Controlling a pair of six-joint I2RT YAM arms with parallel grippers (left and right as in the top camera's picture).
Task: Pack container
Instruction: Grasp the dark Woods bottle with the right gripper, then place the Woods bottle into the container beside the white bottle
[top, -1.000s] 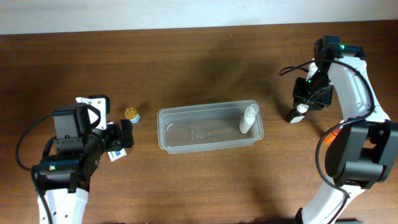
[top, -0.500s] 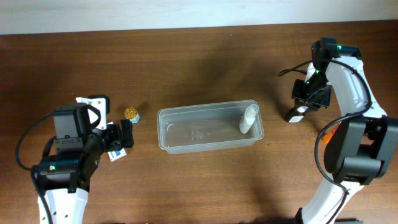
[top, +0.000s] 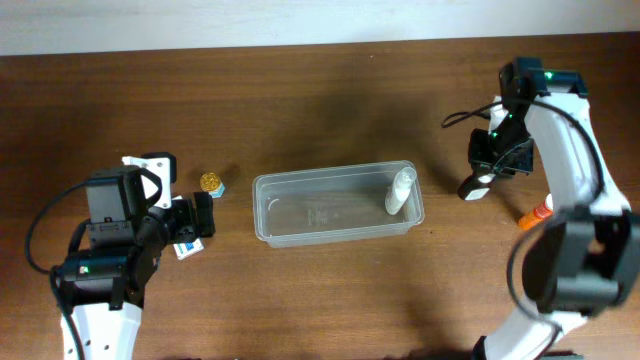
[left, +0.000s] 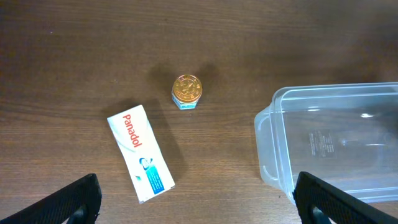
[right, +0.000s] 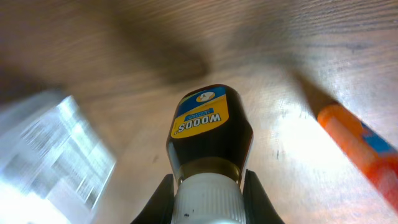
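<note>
The clear plastic container (top: 335, 205) sits mid-table with a small white bottle (top: 400, 189) standing in its right end. Its left end shows in the left wrist view (left: 273, 149). My right gripper (top: 480, 180) is shut on the white cap of a dark Woods' bottle (right: 208, 134), held just right of the container. My left gripper (left: 199, 214) is open and empty above a white Panadol box (left: 140, 153) and a small gold-lidded jar (left: 186, 91).
An orange tube (right: 357, 146) stands on the table right of the held bottle; it also shows in the overhead view (top: 537, 212). The Panadol box (top: 186, 247) and jar (top: 211, 184) lie left of the container.
My right gripper with the dark bottle has shifted slightly. The left arm has not moved.
</note>
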